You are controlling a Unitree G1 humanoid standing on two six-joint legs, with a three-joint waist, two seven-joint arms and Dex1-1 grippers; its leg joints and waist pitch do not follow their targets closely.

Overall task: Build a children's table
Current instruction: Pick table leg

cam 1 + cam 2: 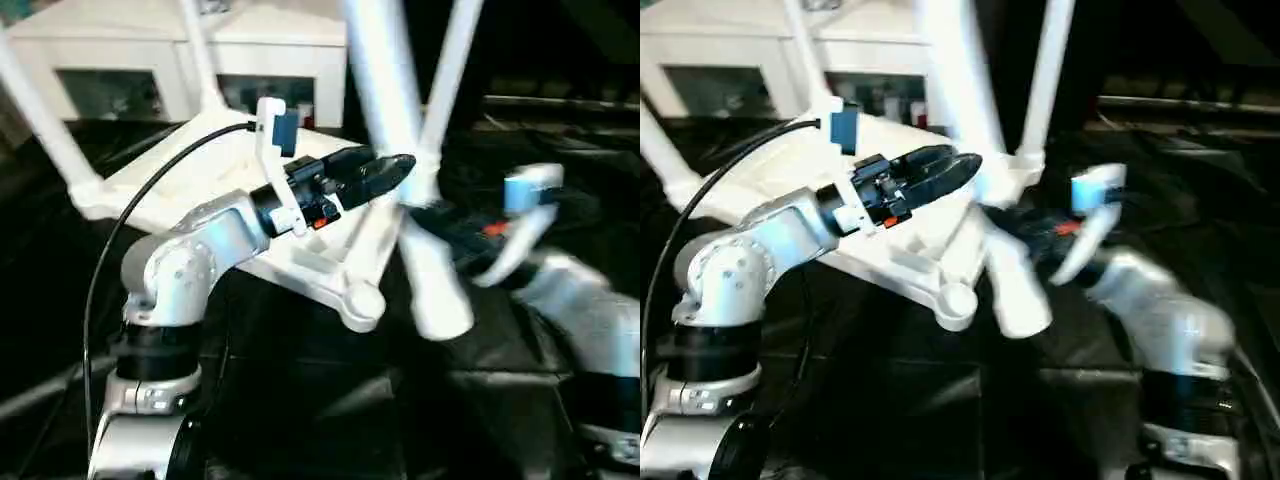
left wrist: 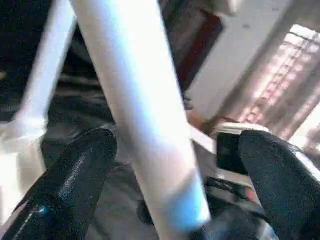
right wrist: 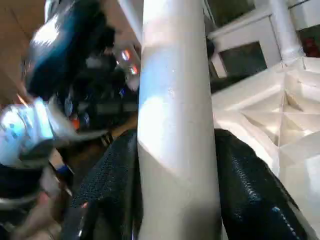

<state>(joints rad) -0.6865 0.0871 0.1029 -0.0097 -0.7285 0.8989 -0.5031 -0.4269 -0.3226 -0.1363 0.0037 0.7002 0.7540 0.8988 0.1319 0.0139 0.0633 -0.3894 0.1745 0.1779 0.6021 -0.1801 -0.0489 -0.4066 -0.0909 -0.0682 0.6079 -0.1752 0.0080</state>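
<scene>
Above the upturned tabletop [image 1: 230,190], your right gripper [image 3: 175,200] pinched a loose leg [image 1: 400,150]; your left gripper [image 2: 165,180] stood spread around it.

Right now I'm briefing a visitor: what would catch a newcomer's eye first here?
A loose white leg slants through the middle, gripped by the right gripper, whose fingers press its sides. The left gripper reaches in beside it with fingers apart. Behind them the tabletop lies upside down, three legs already standing in its corners.
</scene>
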